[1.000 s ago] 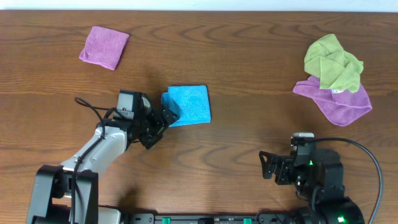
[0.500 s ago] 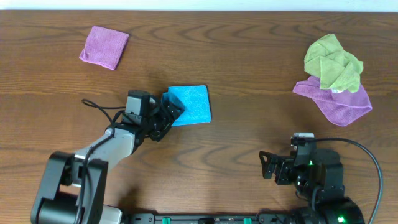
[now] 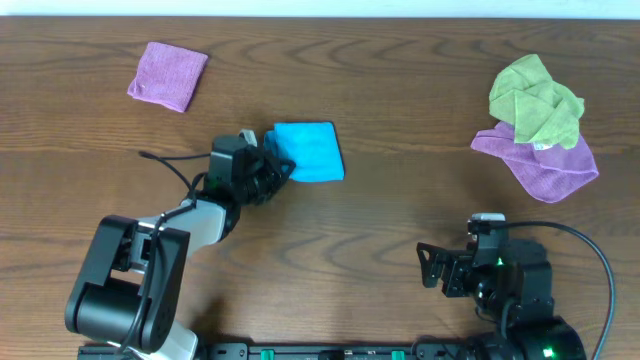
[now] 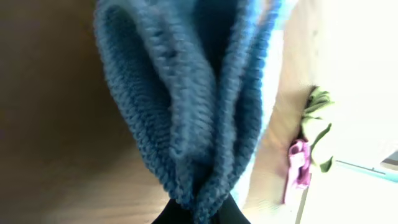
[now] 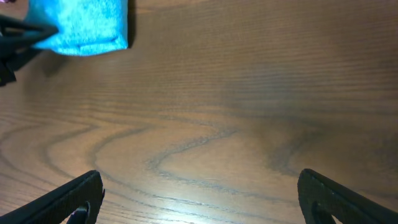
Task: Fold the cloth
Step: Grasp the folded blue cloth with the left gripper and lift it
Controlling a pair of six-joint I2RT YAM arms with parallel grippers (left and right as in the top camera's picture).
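I am clamping my left gripper [image 3: 278, 170] on the left edge of the cloth [image 3: 308, 152], which is lying folded into a compact blue rectangle on the worktop [image 3: 400, 100], a little left of the middle. From the left wrist view I am seeing several layers of terry bunching together and running down into the pinch between my jaws. So I am judging that I am gripping the whole stack at once rather than a single ply. Holding the layers together is stopping the fold from springing apart while the rest of the cloth is resting flat. My left arm is lying low and reaching in from the left, so it is not covering the folded area. My right gripper [image 3: 432, 265] is hanging released near my own edge of the worktop, its fingers spread wide with nothing between them. It is well apart from the cloth, probably so it is not crowding the left arm's work. The purple square [image 3: 167, 75] at the far left is already lying folded, and the heap [image 3: 540, 125] of green and purple at the far right is waiting crumpled. I am judging this fold to be done: what is remaining is moving the cloth away across the worktop, then opening the jaws cleanly without dragging the edge askew.
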